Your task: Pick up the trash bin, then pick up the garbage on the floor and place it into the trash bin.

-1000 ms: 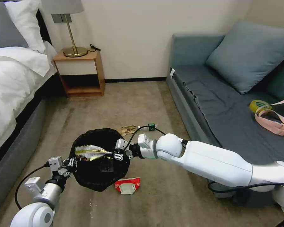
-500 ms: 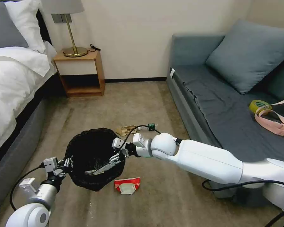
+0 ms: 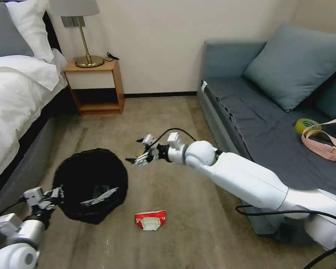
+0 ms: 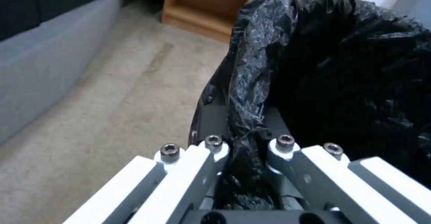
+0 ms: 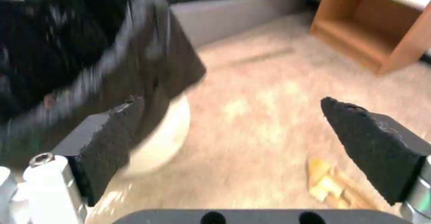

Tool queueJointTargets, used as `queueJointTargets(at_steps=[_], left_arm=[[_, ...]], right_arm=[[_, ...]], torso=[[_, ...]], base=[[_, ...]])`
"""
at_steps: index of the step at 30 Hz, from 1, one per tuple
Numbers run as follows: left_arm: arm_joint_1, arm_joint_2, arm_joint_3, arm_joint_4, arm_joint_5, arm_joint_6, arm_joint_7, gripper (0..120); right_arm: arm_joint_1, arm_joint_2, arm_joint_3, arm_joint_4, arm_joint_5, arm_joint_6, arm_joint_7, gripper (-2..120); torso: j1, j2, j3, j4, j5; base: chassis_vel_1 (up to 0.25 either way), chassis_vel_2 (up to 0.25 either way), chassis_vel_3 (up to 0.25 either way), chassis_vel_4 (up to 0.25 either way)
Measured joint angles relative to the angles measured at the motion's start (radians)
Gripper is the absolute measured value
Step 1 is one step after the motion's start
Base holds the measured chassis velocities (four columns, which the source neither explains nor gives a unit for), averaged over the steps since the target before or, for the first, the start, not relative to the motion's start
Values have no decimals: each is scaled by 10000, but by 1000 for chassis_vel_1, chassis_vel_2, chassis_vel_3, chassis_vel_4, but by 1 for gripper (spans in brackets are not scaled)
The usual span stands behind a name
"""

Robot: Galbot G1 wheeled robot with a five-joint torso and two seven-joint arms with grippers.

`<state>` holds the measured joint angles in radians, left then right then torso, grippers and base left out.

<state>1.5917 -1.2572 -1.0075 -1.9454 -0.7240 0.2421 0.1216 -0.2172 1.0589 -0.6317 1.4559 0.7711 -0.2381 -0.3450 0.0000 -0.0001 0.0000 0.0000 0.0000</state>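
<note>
Flanking carpet [image 3: 168,194]: bed [image 3: 15,108], sofa [image 3: 257,123].

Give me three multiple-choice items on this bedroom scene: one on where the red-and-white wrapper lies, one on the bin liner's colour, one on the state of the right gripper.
1. Where is the red-and-white wrapper?
A. On the sofa
B. On the carpet beside the bin
C. On the nightstand

2. What colour is the liner of the bin?
A. Black
B. Blue
C. Clear

3. How is the right gripper?
A. Shut on a bottle
B. Shut on the bin's rim
C. Open and empty

Answers: 1 B, it lies on the floor just right of the bin. 2 A, the crinkly bag is black in the head and left wrist views. 3 C, the right wrist view shows its fingers spread with nothing between.
</note>
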Motion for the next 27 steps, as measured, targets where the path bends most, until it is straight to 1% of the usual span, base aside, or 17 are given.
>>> queueJointTargets(at_steps=[2, 4, 6, 8, 9, 11, 12, 14, 16, 17, 18, 21, 22, 24, 27], left_arm=[[1, 23, -44, 23, -27, -2, 3, 4], [1, 118, -163, 89, -110, -6, 30, 4], [-5, 150, -190, 110, -124, -12, 40, 4], [-42, 204, -251, 168, -133, -26, 52, 4], [-42, 204, -251, 168, -133, -26, 52, 4], [-81, 222, -319, 178, -159, -26, 53, 4], [-81, 222, -319, 178, -159, -26, 53, 4], [-103, 239, -387, 177, -205, -27, 56, 4], [-140, 251, -445, 181, -245, -27, 66, 4], [-140, 251, -445, 181, -245, -27, 66, 4], [-150, 252, -458, 191, -250, -27, 76, 4], [-166, 245, -493, 248, -269, -27, 118, 4], [-166, 245, -493, 248, -269, -27, 118, 4], [-178, 213, -500, 269, -273, -29, 137, 4], [-198, 191, -502, 281, -281, -31, 154, 4]], right_arm=[[-75, -59, -34, -49, 16, -23, -128, 100], [-292, -163, -263, -167, 105, -295, -480, 100], [-332, -173, -409, -213, 138, -400, -571, 100], [-415, -127, -909, -443, 129, -543, -1051, 100], [-415, -127, -909, -443, 129, -543, -1051, 100], [-479, 26, -1284, -677, -95, -673, -1592, 100], [-479, 26, -1284, -677, -95, -673, -1592, 100], [-478, 258, -1654, -940, -189, -861, -1832, 100], [-330, 880, -2187, -1542, -325, -1194, -2014, 100], [-330, 880, -2187, -1542, -325, -1194, -2014, 100], [-281, 1078, -2303, -1753, -381, -1239, -2056, 100], [-113, 1957, -2845, -2875, -658, -1344, -2201, 100], [-113, 1957, -2845, -2875, -658, -1344, -2201, 100], [-76, 2344, -3170, -3629, -933, -1359, -2284, 100], [-75, 2482, -3358, -3947, -1120, -1400, -2327, 100]], torso=[[0, 1, 0, 0, 0], [1, 1, 0, -2, 0], [0, 0, 0, -2, 0], [0, 0, 0, -1, 0], [0, 0, 0, -1, 0], [0, 0, 0, -1, 0], [0, 0, 0, -1, 0], [0, 0, 0, -3, -2], [0, 0, 0, -2, -1], [0, 0, 0, -2, -1], [0, 1, 0, 0, -1], [0, 1, 0, 5, -1], [0, 1, 0, 5, -1], [0, 0, 1, 2, -2], [0, 0, 0, 1, -2]], base=[[0, 0, 0, 0], [0, 0, 0, 0], [0, 0, 0, 0], [0, 0, 0, 0], [0, 0, 0, 0], [0, 0, 0, 0], [0, 0, 0, 0], [0, 0, 0, 0], [0, 0, 0, 0], [0, 0, 0, 0], [0, 0, 0, 0], [0, 0, 0, 0], [0, 0, 0, 0], [0, 0, 0, 0], [0, 0, 0, 0]])
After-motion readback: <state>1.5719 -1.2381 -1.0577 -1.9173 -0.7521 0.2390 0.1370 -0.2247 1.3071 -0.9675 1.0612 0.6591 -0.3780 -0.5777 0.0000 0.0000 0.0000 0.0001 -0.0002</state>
